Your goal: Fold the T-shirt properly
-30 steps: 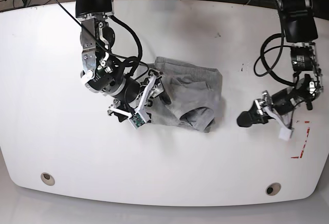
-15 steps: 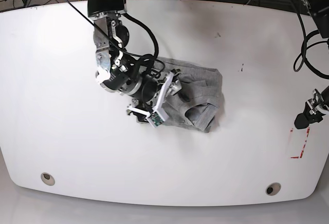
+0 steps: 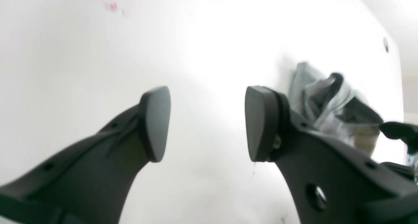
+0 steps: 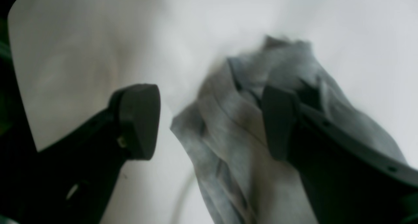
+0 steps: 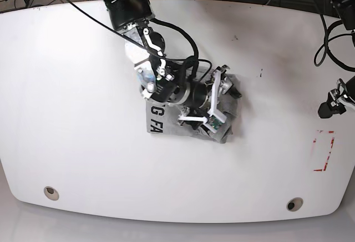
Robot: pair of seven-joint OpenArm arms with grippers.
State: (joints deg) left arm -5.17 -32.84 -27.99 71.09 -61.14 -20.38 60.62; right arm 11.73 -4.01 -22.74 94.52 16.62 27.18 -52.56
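The heather-grey T-shirt (image 5: 161, 121) lies bunched near the middle of the white table (image 5: 72, 86), black letters showing on its left part. My right gripper (image 5: 226, 111) hovers over the shirt's right half. In the right wrist view it (image 4: 209, 122) is open, and rumpled grey T-shirt (image 4: 228, 132) lies below, between and behind the fingers (image 4: 140, 119); nothing is clamped. My left gripper (image 5: 326, 110) hangs at the table's right edge, well apart from the shirt. Its wrist view shows the left gripper (image 3: 207, 124) open and empty above bare table, the T-shirt (image 3: 323, 93) far off.
Red tape marks (image 5: 324, 153) lie on the table near the right edge, below my left gripper. Two round holes (image 5: 51, 192) (image 5: 294, 203) sit near the front edge. Black cables run along the back edge.
My right arm has swept rightward across the shirt, uncovering its lettered left part. My left arm drew back to the table's right edge within the first half second and has stayed there.
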